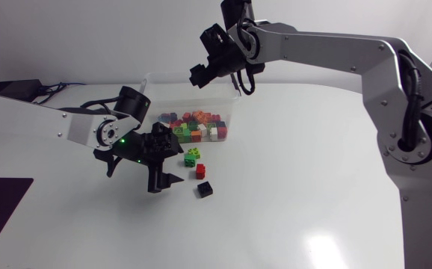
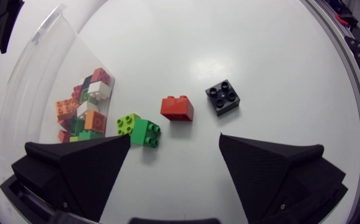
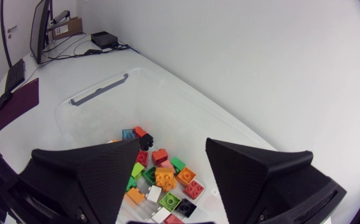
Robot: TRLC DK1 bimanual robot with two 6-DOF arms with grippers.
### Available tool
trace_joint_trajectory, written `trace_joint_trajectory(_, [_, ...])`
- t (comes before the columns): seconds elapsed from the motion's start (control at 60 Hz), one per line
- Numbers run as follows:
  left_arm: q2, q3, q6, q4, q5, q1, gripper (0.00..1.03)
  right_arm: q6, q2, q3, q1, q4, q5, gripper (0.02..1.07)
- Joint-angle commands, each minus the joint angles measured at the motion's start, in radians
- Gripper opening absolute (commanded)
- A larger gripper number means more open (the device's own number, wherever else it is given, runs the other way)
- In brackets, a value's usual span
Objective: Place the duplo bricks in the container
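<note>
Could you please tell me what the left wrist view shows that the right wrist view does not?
Only the left wrist view shows what lies loose on the table: a red brick, a black brick and a lime and green pair touching, all ahead of the open left gripper. Only the right wrist view shows the container at its far end, with its grey handle, beyond the open right gripper. Both show the container's clear wall and the heap of mixed bricks inside.
</note>
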State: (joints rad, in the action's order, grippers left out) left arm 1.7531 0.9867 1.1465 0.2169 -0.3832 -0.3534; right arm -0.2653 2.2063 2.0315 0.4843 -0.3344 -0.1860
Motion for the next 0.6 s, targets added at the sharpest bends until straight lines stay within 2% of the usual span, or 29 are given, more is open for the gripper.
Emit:
trace_joint_trajectory(0.0, [0.049,0.035,0.042,0.004,0.004,-0.007,0.99,-0.009,-0.079,-0.083,0.010,-0.003,0.003,0.91])
trace_joint_trajectory(0.417, [0.223,0.188,0.045,0.002,0.029,-0.010,0.96,-0.069,-0.402,-0.580,0.039,0.083,-0.021,0.91])
trace_joint_trajectory(0.583, [0.279,0.239,0.045,0.006,0.047,-0.022,0.86,-0.083,-0.473,-0.732,0.039,0.123,-0.029,0.91])
